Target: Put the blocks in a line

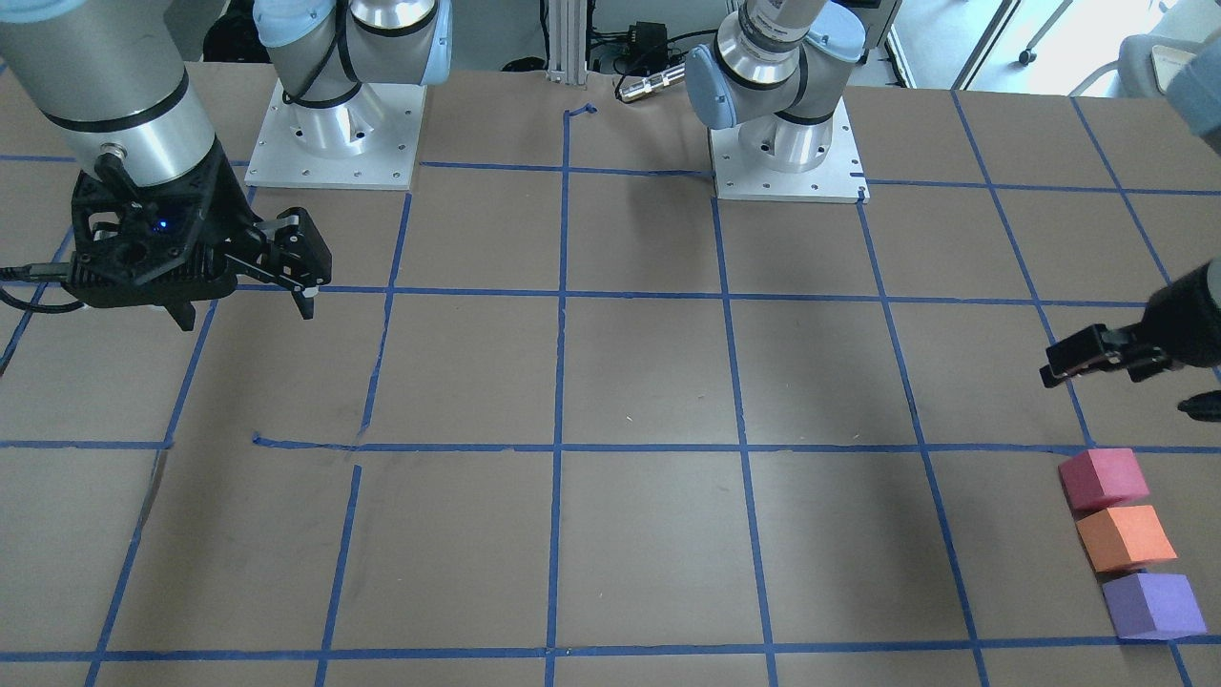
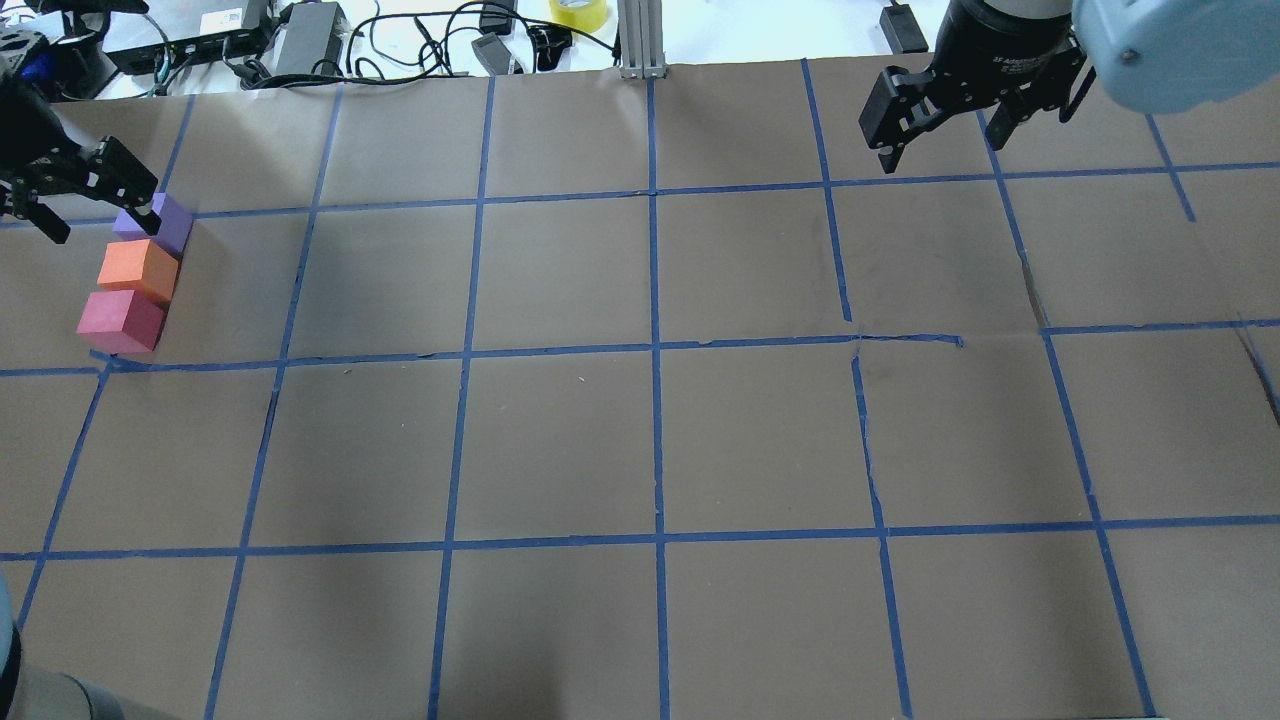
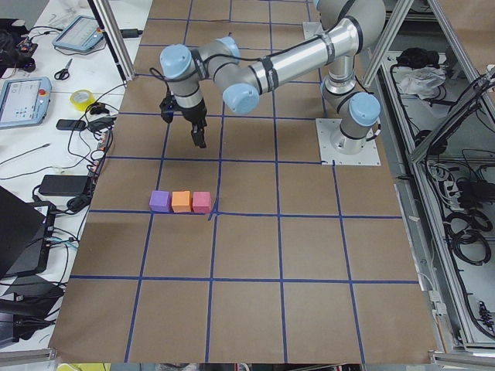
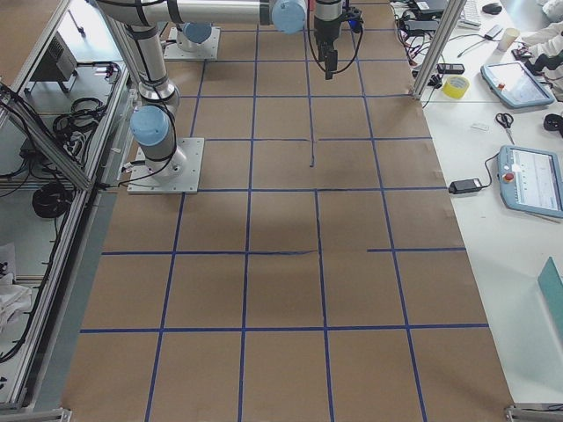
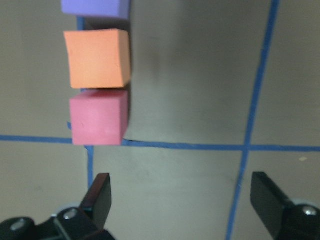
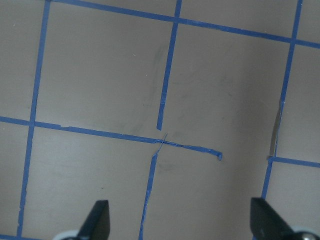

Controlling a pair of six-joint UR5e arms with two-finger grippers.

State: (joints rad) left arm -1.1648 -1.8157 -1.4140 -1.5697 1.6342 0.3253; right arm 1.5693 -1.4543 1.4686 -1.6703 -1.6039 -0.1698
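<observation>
My left gripper (image 5: 182,197) is released and empty. In its wrist view the red-pink block (image 5: 97,118) lies near at 11 o'clock, with the orange block (image 5: 97,57) and purple block (image 5: 95,7) close beyond it, the row's long axis running 12-to-6. My right gripper (image 2: 942,150), likewise spread and empty, hangs well apart, so the left arm is nearer; I judge the line formed.

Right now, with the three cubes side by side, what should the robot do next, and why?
Probably just draw the open left gripper up and away, then stop. The purple block, orange block and red-pink block already sit in one straight row, and the right gripper is open and empty too.
</observation>
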